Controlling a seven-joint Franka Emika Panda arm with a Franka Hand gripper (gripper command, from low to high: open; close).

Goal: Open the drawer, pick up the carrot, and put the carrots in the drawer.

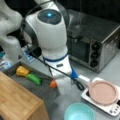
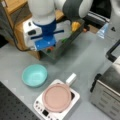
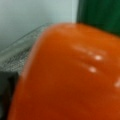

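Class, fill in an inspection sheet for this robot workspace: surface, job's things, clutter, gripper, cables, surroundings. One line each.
Surface: grey table, with a wooden top over the drawer.
Job's things: drawer open; carrot held in the gripper.
Clutter: yellow vegetable and green vegetable in the drawer; teal bowl; pink pan on a white cooktop.
Gripper: gripper low over the drawer holding the carrot; jaws hidden.
Cables: black cable along the arm.
Surroundings: silver toaster oven.

Most of the wrist view is filled by the carrot (image 3: 67,75), glossy orange; the drawer (image 3: 15,60) wall is seen at left, something green at top right.
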